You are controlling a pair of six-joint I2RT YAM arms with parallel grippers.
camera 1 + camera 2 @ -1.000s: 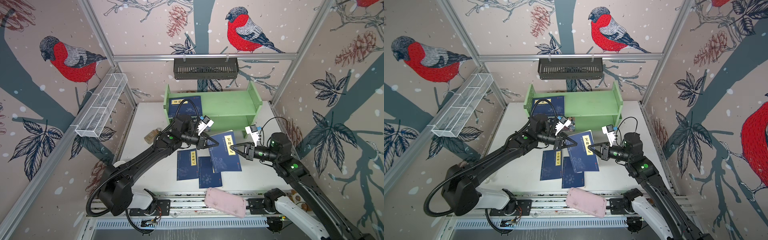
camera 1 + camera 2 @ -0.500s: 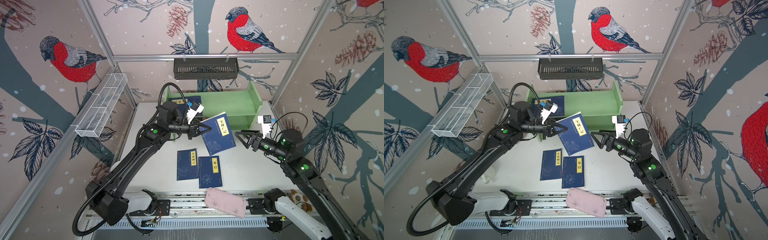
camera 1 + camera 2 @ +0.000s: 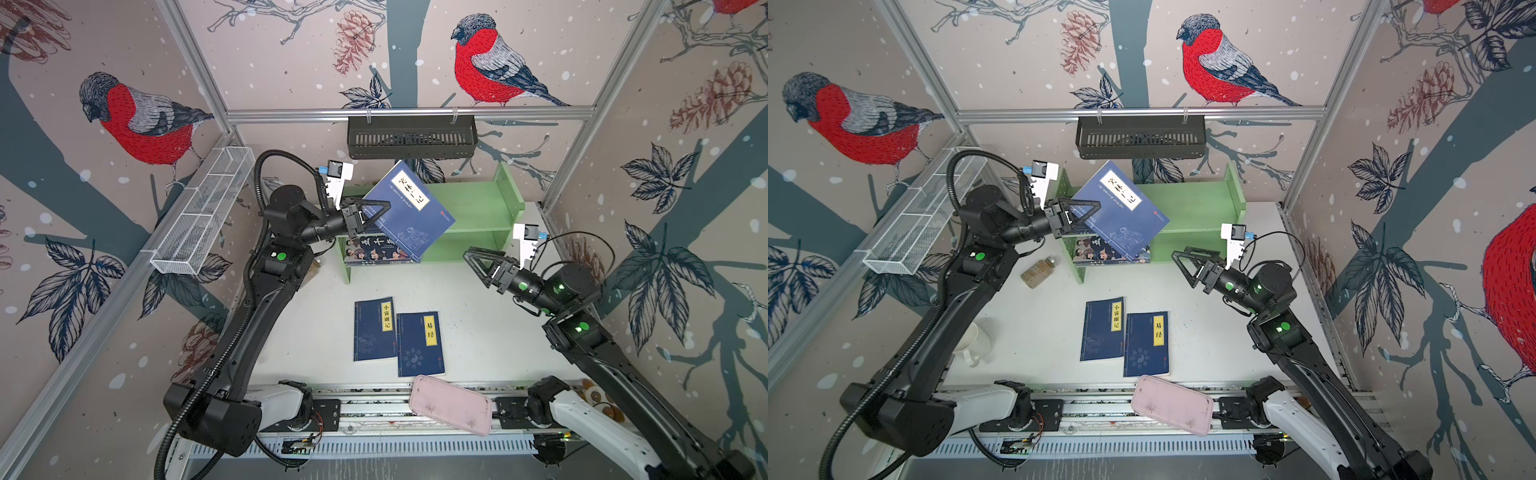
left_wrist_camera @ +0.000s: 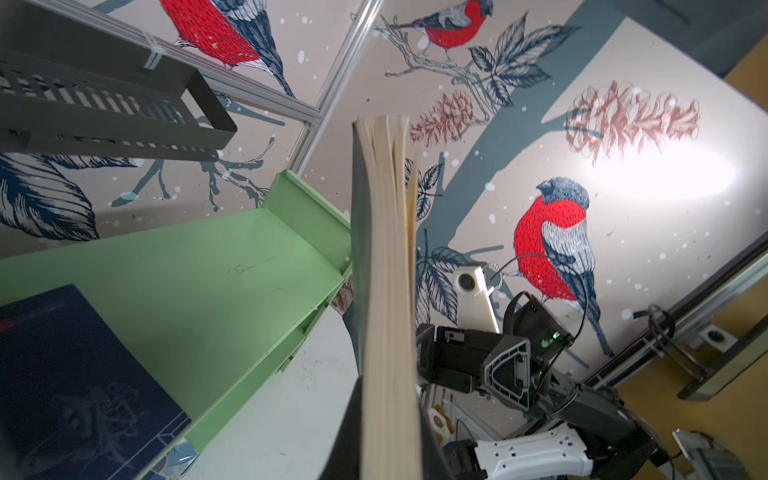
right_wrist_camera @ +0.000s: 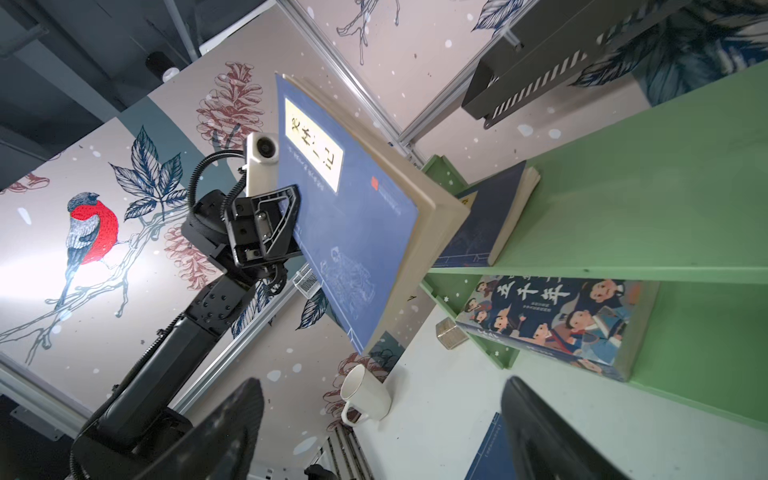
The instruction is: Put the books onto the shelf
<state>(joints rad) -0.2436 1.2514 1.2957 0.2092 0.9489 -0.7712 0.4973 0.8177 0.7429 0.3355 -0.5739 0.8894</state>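
Shelf (image 3: pixel 469 199), light green with two tiers, stands at the table's far edge. The cartoon-cover book (image 3: pixel 374 251) lies flat at the left end of its lower tier, and a navy book (image 5: pixel 490 216) lies at the left end of the upper tier. Left gripper (image 3: pixel 376 210) pinches another navy book (image 3: pixel 409 208) by one long edge, tilted in the air over the shelf's left half. Its pages fan at the free end, but it looks thick and fairly stiff; a deep, firm hold suits it. Two smaller navy books (image 3: pixel 374 328) lie flat, side by side, near the table's front edge. Right gripper (image 3: pixel 478 262) hovers spread and empty before the shelf's right end
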